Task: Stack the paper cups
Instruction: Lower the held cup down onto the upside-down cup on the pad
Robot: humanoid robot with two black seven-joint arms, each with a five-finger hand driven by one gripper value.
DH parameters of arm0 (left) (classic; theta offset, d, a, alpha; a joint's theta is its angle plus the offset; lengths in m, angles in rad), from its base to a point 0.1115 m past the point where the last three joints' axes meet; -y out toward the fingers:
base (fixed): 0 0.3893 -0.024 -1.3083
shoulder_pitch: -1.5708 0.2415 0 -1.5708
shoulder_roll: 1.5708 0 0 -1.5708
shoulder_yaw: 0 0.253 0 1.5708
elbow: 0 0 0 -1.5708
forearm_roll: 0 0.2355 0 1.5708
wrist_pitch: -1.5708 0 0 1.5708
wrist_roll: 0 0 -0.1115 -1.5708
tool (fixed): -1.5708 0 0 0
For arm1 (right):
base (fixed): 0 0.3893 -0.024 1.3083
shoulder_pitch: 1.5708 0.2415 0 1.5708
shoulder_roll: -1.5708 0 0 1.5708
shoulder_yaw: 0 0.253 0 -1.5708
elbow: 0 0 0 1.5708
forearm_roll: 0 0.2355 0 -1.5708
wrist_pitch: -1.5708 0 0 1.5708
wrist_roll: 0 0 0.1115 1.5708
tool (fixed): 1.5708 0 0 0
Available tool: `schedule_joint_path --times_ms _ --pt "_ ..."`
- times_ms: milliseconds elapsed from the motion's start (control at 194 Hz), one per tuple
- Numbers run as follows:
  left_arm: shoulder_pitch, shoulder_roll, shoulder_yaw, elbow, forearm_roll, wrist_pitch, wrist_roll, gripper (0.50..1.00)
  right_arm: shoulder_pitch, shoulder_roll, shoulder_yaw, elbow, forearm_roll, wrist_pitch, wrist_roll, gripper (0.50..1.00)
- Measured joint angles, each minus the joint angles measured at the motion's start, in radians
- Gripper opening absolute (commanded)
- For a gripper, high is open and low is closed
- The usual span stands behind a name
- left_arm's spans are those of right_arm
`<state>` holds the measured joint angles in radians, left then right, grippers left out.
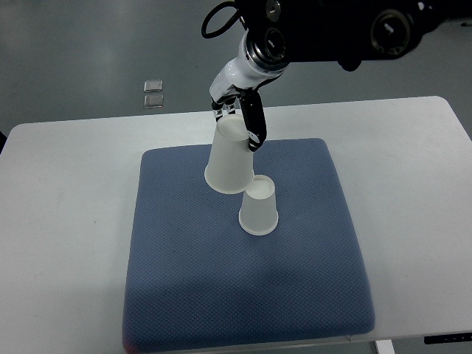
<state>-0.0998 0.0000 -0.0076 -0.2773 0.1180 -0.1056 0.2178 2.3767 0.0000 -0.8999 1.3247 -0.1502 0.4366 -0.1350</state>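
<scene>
Two matt white paper cups [230, 158] [259, 207], a dimpled blue cloth mat [221, 295], a smooth matt white table [59, 221].

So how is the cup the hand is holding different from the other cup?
The held cup is gripped near its top by the hand; the free cup is touched by nothing. The held cup is tilted, while the free cup stands straight on the blue mat. The held cup also looks bigger in the picture. Both are white paper cups, upside down, wide end lowest.
</scene>
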Motion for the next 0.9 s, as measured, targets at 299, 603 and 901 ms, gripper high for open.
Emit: schedule_joint_path --times_ms 299,603,901 --pt "0.000 0.000 0.001 0.001 0.000 0.000 0.000 1.000 -0.028 0.000 -0.036 0.004 -0.021 -0.005 0.000 0.740" --pt "0.000 0.000 0.000 0.001 0.000 0.000 0.000 1.000 -0.045 0.000 -0.054 0.010 -0.022 -0.007 0.000 0.742" --pt "0.002 0.000 0.000 0.001 0.000 0.000 0.000 1.000 -0.061 0.000 -0.065 0.011 -0.023 -0.022 0.000 0.742"
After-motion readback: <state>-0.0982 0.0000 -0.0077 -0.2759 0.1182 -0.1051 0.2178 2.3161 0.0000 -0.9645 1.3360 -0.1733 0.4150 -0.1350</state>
